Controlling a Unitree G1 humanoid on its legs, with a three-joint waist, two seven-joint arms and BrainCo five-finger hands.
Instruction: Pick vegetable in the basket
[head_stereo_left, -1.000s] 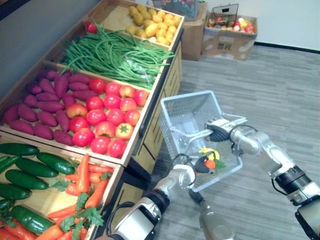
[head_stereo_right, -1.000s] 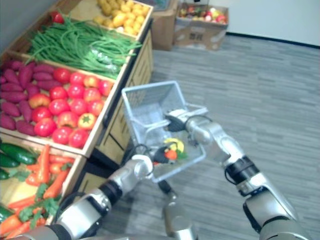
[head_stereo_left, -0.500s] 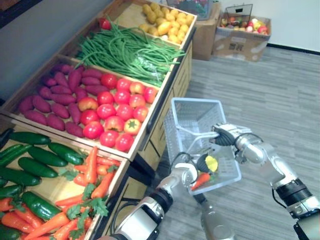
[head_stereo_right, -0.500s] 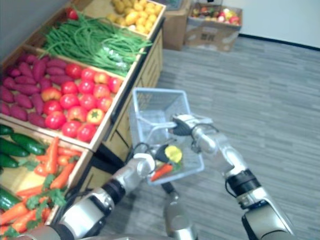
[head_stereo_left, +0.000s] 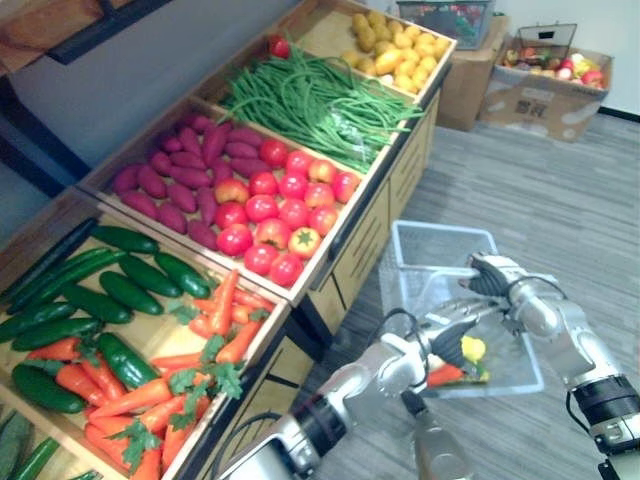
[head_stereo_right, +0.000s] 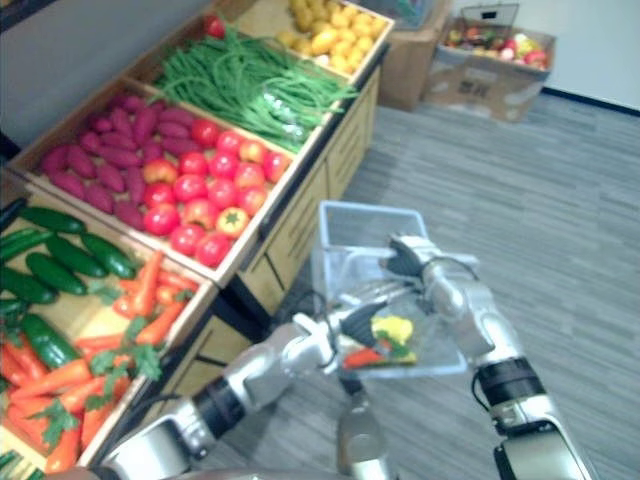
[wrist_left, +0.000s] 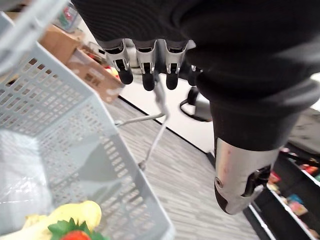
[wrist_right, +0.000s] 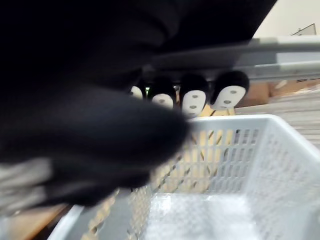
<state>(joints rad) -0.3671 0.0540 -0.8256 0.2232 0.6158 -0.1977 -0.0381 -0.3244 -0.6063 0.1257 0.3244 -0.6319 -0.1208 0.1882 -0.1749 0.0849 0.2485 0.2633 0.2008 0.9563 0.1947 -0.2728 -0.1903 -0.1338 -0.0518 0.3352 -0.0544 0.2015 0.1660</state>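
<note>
I noted a pale mesh basket hanging over the grey floor, just beside the wooden produce stand. The right hand sat at the basket's handle, fingers curled round it. The left hand was at the basket's near side, close above an orange carrot and a yellow vegetable lying inside. The stand's compartments held cucumbers, loose carrots, tomatoes, purple sweet potatoes, green beans and yellow produce. A cardboard box stood well beyond.
</note>
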